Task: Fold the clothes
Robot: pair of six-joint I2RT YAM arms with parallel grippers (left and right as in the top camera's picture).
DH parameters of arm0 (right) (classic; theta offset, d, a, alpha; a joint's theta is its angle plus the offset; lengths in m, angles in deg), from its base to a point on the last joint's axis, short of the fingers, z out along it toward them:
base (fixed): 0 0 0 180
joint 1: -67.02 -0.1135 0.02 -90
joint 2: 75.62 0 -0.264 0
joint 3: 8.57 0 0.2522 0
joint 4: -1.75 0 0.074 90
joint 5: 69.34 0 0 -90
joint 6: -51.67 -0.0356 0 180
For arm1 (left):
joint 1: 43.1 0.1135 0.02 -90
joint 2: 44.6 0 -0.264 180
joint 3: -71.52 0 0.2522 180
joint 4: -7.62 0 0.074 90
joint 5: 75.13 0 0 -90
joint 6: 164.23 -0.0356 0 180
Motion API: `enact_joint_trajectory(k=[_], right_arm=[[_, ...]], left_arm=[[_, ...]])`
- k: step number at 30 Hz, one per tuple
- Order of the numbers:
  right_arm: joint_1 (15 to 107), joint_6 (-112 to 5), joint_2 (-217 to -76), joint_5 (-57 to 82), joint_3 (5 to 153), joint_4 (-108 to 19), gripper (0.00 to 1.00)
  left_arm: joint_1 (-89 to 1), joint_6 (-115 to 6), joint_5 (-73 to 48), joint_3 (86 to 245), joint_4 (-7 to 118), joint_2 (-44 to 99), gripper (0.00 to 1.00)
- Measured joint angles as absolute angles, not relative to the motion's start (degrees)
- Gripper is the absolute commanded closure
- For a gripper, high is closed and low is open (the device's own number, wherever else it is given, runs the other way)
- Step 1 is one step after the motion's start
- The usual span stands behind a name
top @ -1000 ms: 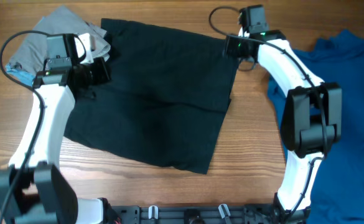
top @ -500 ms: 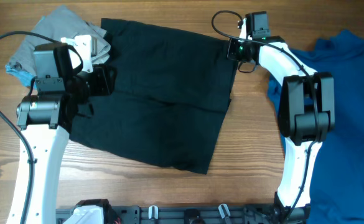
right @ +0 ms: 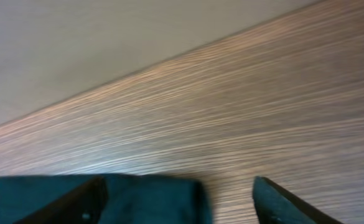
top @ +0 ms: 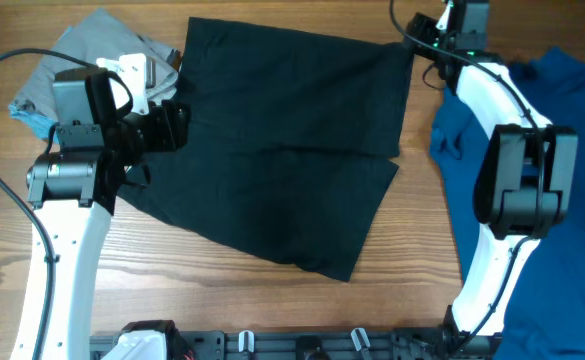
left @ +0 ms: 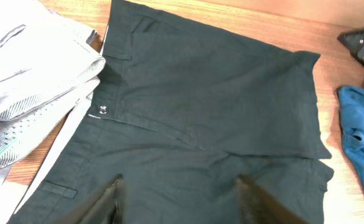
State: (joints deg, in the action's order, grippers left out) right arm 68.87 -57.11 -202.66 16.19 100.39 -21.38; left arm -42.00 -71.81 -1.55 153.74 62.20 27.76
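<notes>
Meanwhile, we see the black shorts [top: 282, 150] spread flat on the wooden tabletop [top: 412, 260], with a grey garment [top: 82, 50] bunched against their waistband corner and a blue garment [top: 562, 130] beyond their opposite side. Our left pincer [left: 182, 199] hovers released above the shorts' front. Our right pincer [right: 178, 199], likewise released, sits at the shorts' far corner, fabric lying below its tips.

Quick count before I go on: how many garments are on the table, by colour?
Black shorts: 1
Grey garment: 1
Blue garment: 1
Total: 3
A blue bit peeks from under the grey; cannot tell if it is separate.
</notes>
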Motion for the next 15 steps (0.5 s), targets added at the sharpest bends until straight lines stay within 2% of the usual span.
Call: enact_joint_trajectory(k=[2,4,5,7,8,11,12,13,15], right_arm=[[71.49,-56.85,-200.76,13.19,100.24,-31.33,0.18],[73.35,-56.59,-196.28,6.99,100.00,-43.50,0.35],[73.66,-56.50,-192.72,4.01,100.04,-48.59,0.36],[72.41,-56.17,-188.08,0.47,100.74,-59.35,0.30],[70.71,-55.39,-187.38,-0.60,100.83,-63.81,0.17],[65.70,-54.56,-188.94,1.37,96.04,-63.46,0.18],[64.41,-54.73,-189.90,2.94,93.38,-62.34,0.21],[63.71,-54.73,-191.75,4.80,89.46,-60.81,0.39],[63.95,-54.93,-192.69,6.18,86.67,-58.41,0.40]], left_arm=[[-42.00,-71.84,-1.55,153.74,62.09,27.76,0.34],[-42.00,-71.86,-1.55,153.74,61.45,27.78,0.33],[-42.00,-71.86,-1.55,153.74,61.17,27.78,0.32],[-42.00,-71.84,-1.55,153.74,61.23,27.78,0.30],[-42.00,-71.84,-1.53,153.74,61.30,27.78,0.30],[-42.00,-71.84,-1.55,153.74,61.63,27.78,0.29],[-42.00,-71.84,-1.53,153.74,61.72,27.78,0.29],[-42.00,-71.86,-1.55,153.74,61.96,27.78,0.28],[-42.00,-71.86,-1.55,153.74,62.63,27.78,0.29]])
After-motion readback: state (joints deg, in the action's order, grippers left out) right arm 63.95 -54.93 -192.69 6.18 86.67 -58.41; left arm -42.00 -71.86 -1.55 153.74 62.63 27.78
